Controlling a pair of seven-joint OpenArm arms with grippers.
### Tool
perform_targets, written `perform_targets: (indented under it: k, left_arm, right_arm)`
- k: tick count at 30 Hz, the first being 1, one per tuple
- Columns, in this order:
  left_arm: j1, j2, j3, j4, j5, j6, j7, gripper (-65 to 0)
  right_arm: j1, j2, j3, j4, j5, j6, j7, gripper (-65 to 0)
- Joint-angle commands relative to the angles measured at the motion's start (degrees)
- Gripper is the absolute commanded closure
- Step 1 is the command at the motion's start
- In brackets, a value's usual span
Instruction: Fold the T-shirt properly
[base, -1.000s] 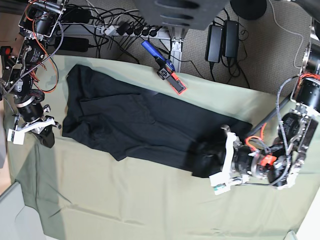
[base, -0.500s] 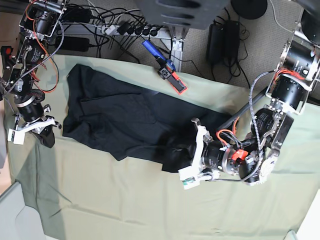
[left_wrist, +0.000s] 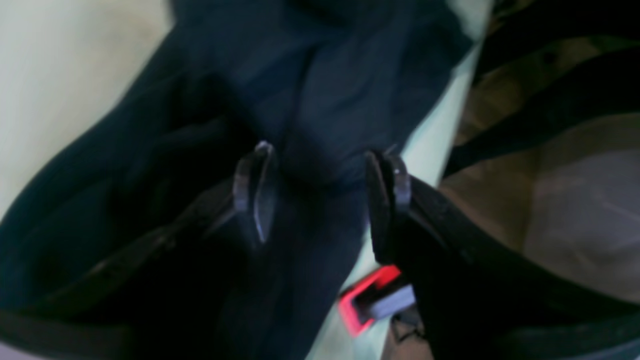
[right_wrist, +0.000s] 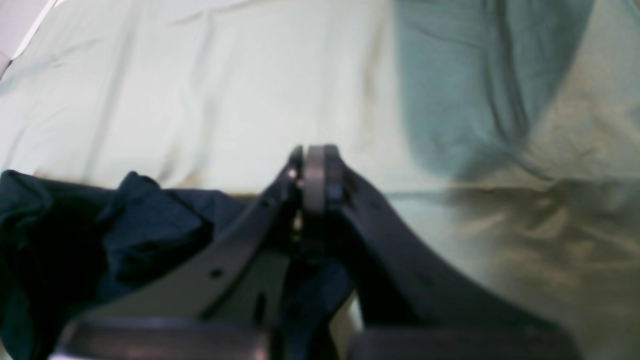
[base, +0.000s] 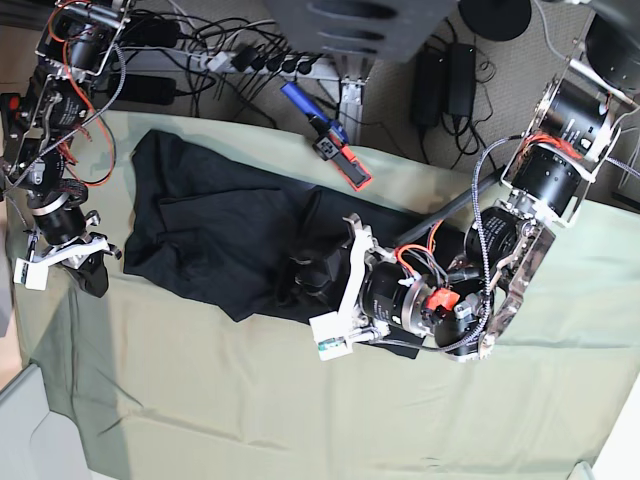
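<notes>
1. At the far left of the base view we saw the right gripper (base: 85, 262) low over the green cloth (base: 200, 400), at the shirt's (base: 210, 240) left edge.
2. In the right wrist view that gripper's (right_wrist: 315, 172) jaws were pressed together at the tips; dark fabric of the shirt (right_wrist: 100, 235) lay bunched to their left and ran under the fingers, but we could not tell whether any of it was pinched between them.
3. The shirt lay spread across the middle of the cloth, its plain black side up, running from the upper left toward the centre of the table.
4. Its right end was folded back over the body and heaped into a rumpled mound near the centre.
5. The left gripper (base: 335, 290) was at that mound, its white-trimmed fingers pointing left into the folds.
6. In the left wrist view its (left_wrist: 320, 195) jaws stood moderately apart, with a ridge of the shirt (left_wrist: 310, 100) lying between the two tips; the picture was blurred, and we could not say that either finger pressed on the fabric.
7. A blue and red tool (base: 328, 135) lay on the cloth's upper edge, above the shirt and apart from it.
8. Its red end (left_wrist: 367, 297) showed in the left wrist view just beside the right-hand finger.
</notes>
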Motion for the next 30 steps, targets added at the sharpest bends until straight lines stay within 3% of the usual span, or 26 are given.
perform_targets:
  k: [1, 9, 12, 16, 18, 21, 24, 25, 26, 30]
  left_arm:
    - [-1.5, 0.4, -0.3, 0.7, -1.2, -0.2, -1.0, -31.8]
    - [-1.6, -0.6, -2.8, 0.7, 3.5, -0.2, -1.2, -31.8]
    - [-1.5, -3.8, -5.1, 0.7, 3.5, -0.2, -1.3, -31.8]
    - [-1.5, -8.8, -8.8, 0.7, 2.4, -0.2, -1.7, -31.8]
    - [-1.3, -10.6, -10.3, 0.7, 0.7, -0.2, -2.4, -31.8]
    - [-0.3, -12.3, -11.2, 0.7, 0.6, -0.2, -2.4, -31.8]
    - [1.6, -13.4, -11.2, 0.7, 0.8, -0.2, -2.3, -31.8]
    - [2.4, -13.5, -11.2, 0.7, 0.9, -0.2, -2.4, -31.8]
    - [3.0, -13.7, -11.2, 0.7, 1.1, -0.2, -2.4, -31.8]
    - [5.1, -14.0, -11.2, 0.7, 2.0, -0.2, -2.6, -31.8]
  right_arm:
    - [0.9, 1.1, 0.4, 1.1, 0.9, 4.1, 1.8, 0.0]
    - [0.9, 1.1, 2.5, 1.1, -0.2, 4.0, 1.8, 0.0]
    - [0.8, 1.6, 7.7, 1.1, 1.0, 4.0, -0.2, 0.0]
    - [0.7, 3.6, 13.9, 0.9, 6.1, 4.0, -8.0, 0.0]
    - [-0.2, 4.9, 13.8, 0.7, 8.4, 4.1, -11.3, 0.0]
    - [-3.0, 5.7, 10.9, 0.7, 9.2, 4.1, -11.7, 0.0]
    - [-5.5, 5.4, 6.5, 0.7, 10.0, 4.1, -11.7, -31.6]
    - [-6.1, 5.3, 5.1, 0.7, 10.3, 4.1, -11.7, -38.8]
    - [-6.6, 5.2, 3.9, 0.7, 10.3, 4.1, -11.7, -42.1]
    - [-6.9, 3.4, 1.5, 0.7, 11.0, 4.1, -12.0, -42.4]
